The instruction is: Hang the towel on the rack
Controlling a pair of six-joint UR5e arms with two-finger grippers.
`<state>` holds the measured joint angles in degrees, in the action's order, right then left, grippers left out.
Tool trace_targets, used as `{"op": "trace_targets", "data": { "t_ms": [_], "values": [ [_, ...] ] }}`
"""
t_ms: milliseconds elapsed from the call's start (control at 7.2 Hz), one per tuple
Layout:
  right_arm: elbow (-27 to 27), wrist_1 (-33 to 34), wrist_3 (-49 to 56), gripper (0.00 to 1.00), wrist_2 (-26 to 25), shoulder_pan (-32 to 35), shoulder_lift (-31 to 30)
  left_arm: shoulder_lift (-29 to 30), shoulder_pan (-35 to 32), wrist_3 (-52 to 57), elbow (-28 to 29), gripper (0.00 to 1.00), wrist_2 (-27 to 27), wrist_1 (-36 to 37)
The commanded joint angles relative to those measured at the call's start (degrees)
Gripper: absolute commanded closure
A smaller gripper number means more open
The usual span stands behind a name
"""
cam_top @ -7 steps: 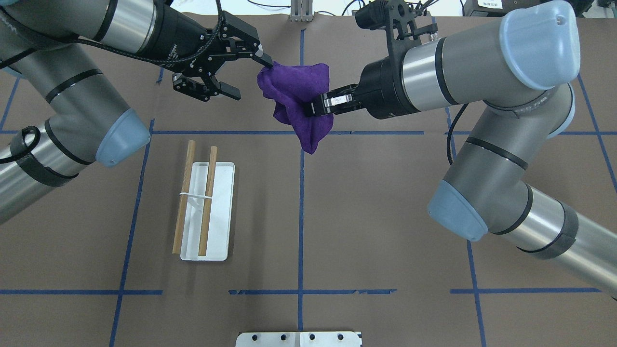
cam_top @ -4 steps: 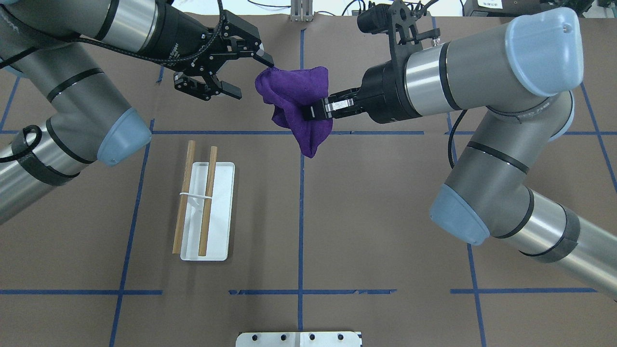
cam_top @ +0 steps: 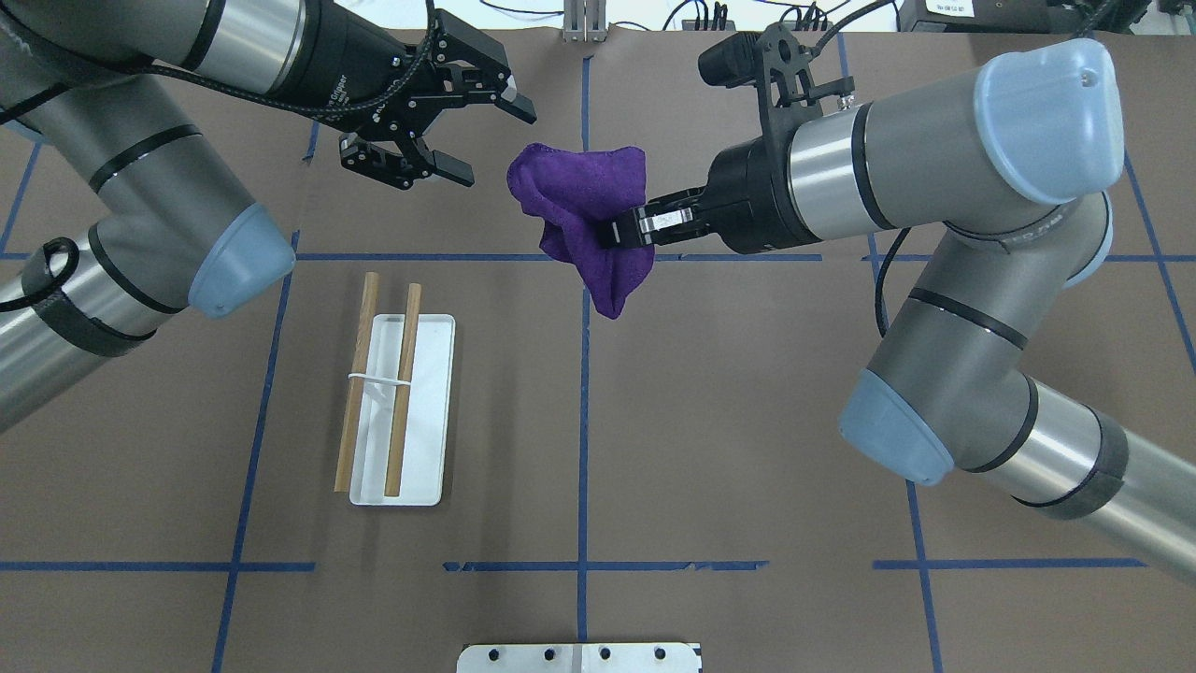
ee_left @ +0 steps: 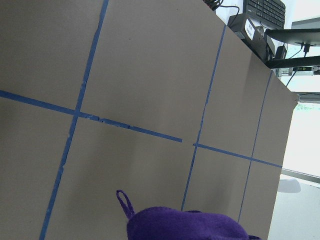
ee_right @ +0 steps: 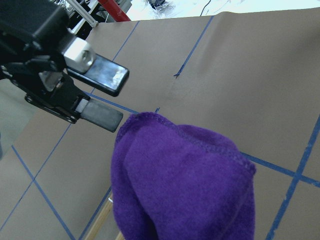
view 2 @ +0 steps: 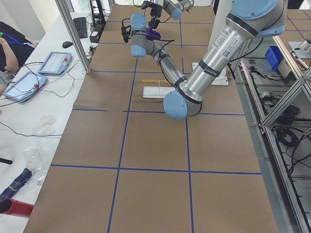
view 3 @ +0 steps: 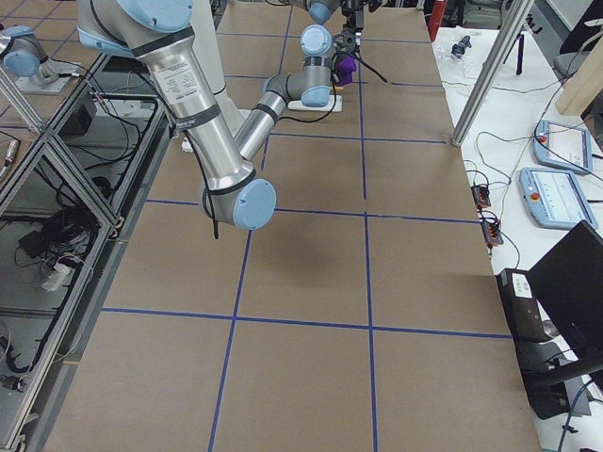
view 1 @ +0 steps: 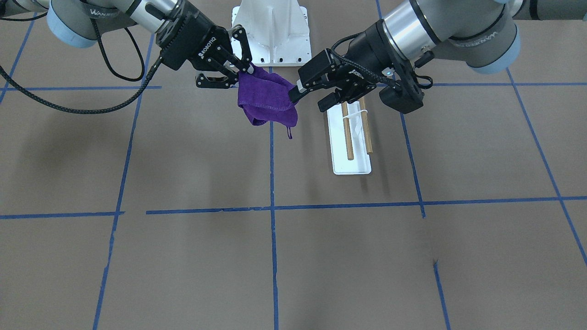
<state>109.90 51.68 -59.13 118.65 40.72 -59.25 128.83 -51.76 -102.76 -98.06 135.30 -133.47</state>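
Note:
The purple towel point(cam_top: 584, 210) hangs bunched in the air, held by my right gripper point(cam_top: 619, 232), which is shut on its middle. It also shows in the front view point(view 1: 267, 103) and fills the right wrist view point(ee_right: 180, 180). My left gripper point(cam_top: 495, 145) is open and empty just left of the towel, its fingers point(ee_right: 97, 75) close to the cloth but apart from it. The rack point(cam_top: 400, 402) is a white base with two wooden bars, lying on the table in front of the left arm, well below both grippers.
The table is brown paper with blue tape lines point(cam_top: 583, 421). A white metal mounting plate point(cam_top: 579, 657) sits at the near edge by the robot's base. Operator tablets point(view 2: 48, 63) lie on a side table beyond the far edge.
The left gripper's upper finger touched the towel's edge a second ago; it has barely moved, but is now off the cloth. The right gripper has shifted the towel slightly right.

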Motion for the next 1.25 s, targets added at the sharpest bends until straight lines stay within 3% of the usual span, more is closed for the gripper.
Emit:
{"op": "trace_targets", "data": {
  "t_ms": [0, 278, 833, 1111],
  "values": [
    [0.05, 0.00, -0.02, 1.00, -0.61, -0.38, -0.08, 0.46, -0.01, -0.24, -0.20, 0.15, -0.04, -0.03],
    [0.14, 0.00, -0.11, 1.00, -0.61, -0.64, 0.01, 0.72, 0.17, 0.02, 0.41, 0.17, -0.04, -0.03],
    [-0.03, 0.00, -0.02, 1.00, -0.70, -0.91, 0.36, 0.73, 0.43, 0.11, 0.50, 0.35, -0.04, -0.65],
    [-0.03, 0.00, -0.11, 1.00, -0.70, -1.00, 0.36, 0.73, 0.96, 0.54, 0.59, 0.38, -0.12, -0.56]
  ]
}}
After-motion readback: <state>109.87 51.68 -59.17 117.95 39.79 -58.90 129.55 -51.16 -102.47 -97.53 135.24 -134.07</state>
